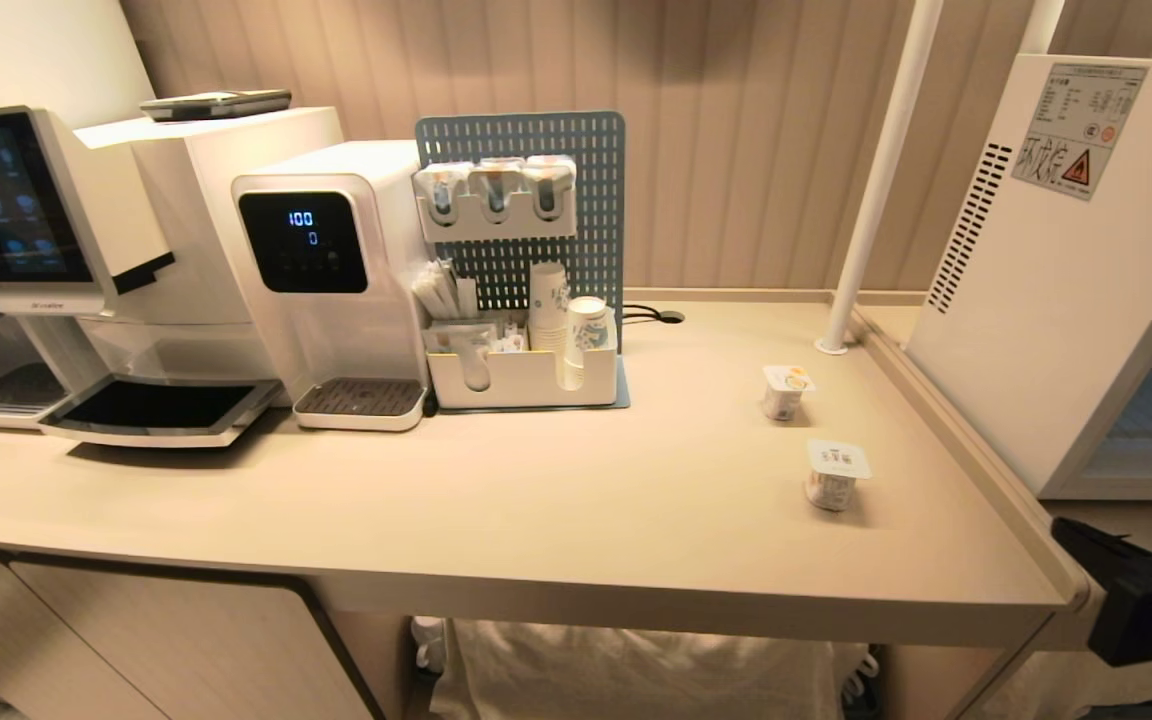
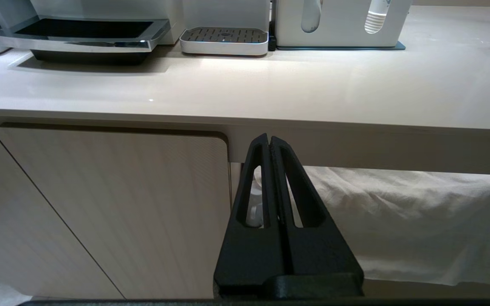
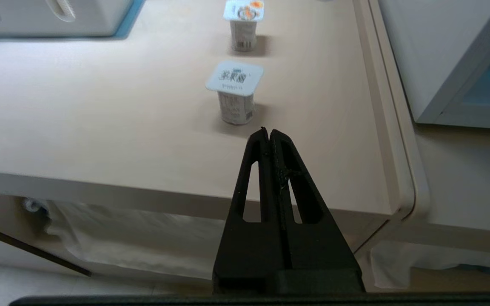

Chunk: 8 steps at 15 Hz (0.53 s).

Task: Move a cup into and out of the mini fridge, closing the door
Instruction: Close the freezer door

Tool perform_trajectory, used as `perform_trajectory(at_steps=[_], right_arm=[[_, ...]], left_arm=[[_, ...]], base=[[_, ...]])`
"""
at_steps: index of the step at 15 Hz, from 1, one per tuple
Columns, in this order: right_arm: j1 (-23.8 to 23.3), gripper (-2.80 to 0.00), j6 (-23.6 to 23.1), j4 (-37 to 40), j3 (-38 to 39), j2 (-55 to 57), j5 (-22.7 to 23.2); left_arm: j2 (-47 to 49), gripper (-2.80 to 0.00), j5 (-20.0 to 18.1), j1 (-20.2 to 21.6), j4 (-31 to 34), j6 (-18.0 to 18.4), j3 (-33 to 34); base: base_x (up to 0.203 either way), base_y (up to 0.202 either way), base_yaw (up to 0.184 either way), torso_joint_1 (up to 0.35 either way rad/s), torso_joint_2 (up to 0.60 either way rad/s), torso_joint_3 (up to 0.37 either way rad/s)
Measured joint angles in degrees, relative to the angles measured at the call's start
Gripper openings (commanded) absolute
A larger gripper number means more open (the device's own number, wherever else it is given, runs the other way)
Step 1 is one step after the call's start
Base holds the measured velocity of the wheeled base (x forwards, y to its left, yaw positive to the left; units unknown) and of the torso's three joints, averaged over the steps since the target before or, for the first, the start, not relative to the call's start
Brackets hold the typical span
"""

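Counter (image 1: 536, 500) as landmark. Right gripper (image 3: 269, 132) is held low, off the counter's front right corner, its black fingers pressed together and empty, tips aimed over the front edge toward the nearer cup (image 3: 235, 91). In the head view only the tip of this gripper (image 1: 1071, 530) shows, just beyond that corner. Left gripper (image 2: 269, 138) sits below the counter's front edge, before the cabinet door (image 2: 100, 212) and a white cloth (image 2: 419, 225), fingers likewise pressed together and holding nothing. Nearer cup stands upright on the counter's right part, long axis vertical, square foil lid facing up; the farther cup (image 1: 785, 391) stands upright behind it, well apart. Mini fridge (image 1: 1056, 270) stands just past the counter's right end, its vented, stickered side facing the counter; the door (image 1: 1151, 400), at the fridge's front, appears to lie against the cabinet.
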Motion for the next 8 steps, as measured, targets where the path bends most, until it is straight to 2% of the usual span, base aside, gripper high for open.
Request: perform_trajectory(at_steps=[5, 6, 8], right_arm=[[-0.50, -2.80, 4.82, 40.36, -15.35, -31.32, -0.75], [-1.76, -2.80, 5.81, 48.08, -17.56, -36.51, -1.66], [-8.39, -2.80, 6.82, 59.67, -20.12, -43.77, -0.63]], left_arm=[[0.00, -2.80, -0.01, 0.00, -0.02, -0.02, 0.00], [0.00, -2.80, -0.01, 0.00, -0.02, 0.00, 0.00], [0.00, -2.80, -0.01, -0.02, -0.02, -0.01, 0.00]], base=[[0.000, 0.000, 0.000, 0.000, 0.00, 0.000], [0.000, 0.000, 0.000, 0.000, 0.00, 0.000], [0.000, 0.000, 0.000, 0.000, 0.00, 0.000]])
